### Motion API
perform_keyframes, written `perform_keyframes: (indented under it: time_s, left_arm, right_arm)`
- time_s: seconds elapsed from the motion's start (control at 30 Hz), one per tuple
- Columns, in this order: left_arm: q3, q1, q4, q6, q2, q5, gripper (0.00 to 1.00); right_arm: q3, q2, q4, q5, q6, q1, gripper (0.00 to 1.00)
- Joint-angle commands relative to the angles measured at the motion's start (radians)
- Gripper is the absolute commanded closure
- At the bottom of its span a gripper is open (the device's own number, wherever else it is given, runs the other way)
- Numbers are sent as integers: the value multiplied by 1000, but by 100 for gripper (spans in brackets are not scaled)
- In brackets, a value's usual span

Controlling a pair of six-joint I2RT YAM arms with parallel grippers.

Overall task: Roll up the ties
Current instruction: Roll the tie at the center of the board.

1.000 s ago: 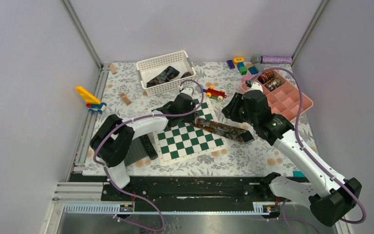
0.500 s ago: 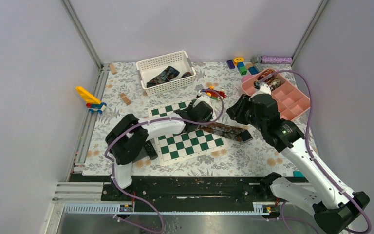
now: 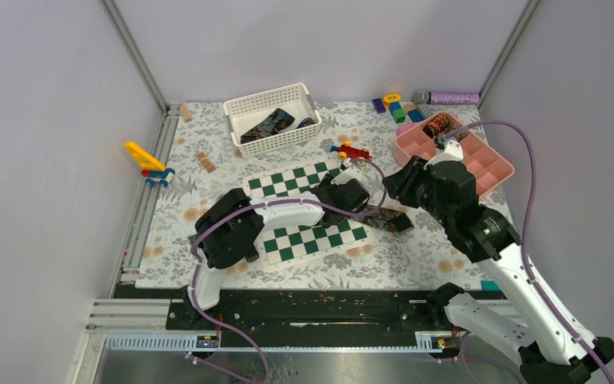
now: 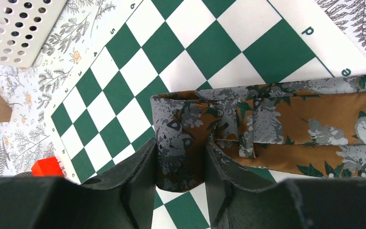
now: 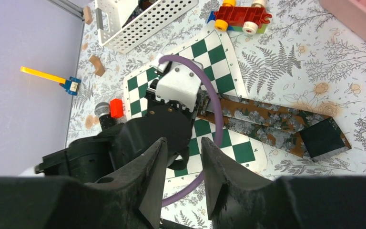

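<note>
left gripper point(image 4: 178, 164) grasping folded end of brown grey-flowered fabric tie point(image 4: 314, 126) | right gripper point(image 5: 183, 143) released, empty

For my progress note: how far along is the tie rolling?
Done: rolled ties sit in the pink tray. In hand: the left claw pinches the folded end of the brown tie. Left: most of it lies flat; more ties wait in the white basket.

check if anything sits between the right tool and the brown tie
Yes: the left arm sits before the right tool, covering the folded end of the brown tie, which the left tool pinches. The rest of the tie lies uncovered.
</note>
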Motion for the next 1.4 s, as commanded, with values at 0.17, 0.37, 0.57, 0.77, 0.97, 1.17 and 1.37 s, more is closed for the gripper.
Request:
perform_keyframes:
  time_s: [0.17, 0.37, 0.57, 0.77, 0.97, 1.17, 1.37]
  left_arm:
    - [65, -38, -61, 12, 52, -46, 63]
    - [106, -54, -90, 12, 72, -26, 59]
    - [138, -60, -102, 7, 75, 16, 50]
    - [159, -65, -107, -2, 77, 67, 47]
    - [175, -65, -107, -22, 83, 120, 46]
    - [177, -65, -96, -39, 93, 174, 44]
    - [151, -64, -45, -44, 78, 235, 40]
  right_arm:
    - [23, -30, -18, 54, 4, -8, 59]
    - [9, -34, -17, 54, 8, -9, 59]
    - [4, -31, -17, 50, 8, -8, 58]
    - [6, -44, -17, 48, 9, -8, 57]
    - [5, -85, 35, 14, -30, -8, 56]
    - [-28, -151, 156, -81, -81, -8, 54]
    - [-34, -146, 183, -113, -109, -8, 53]
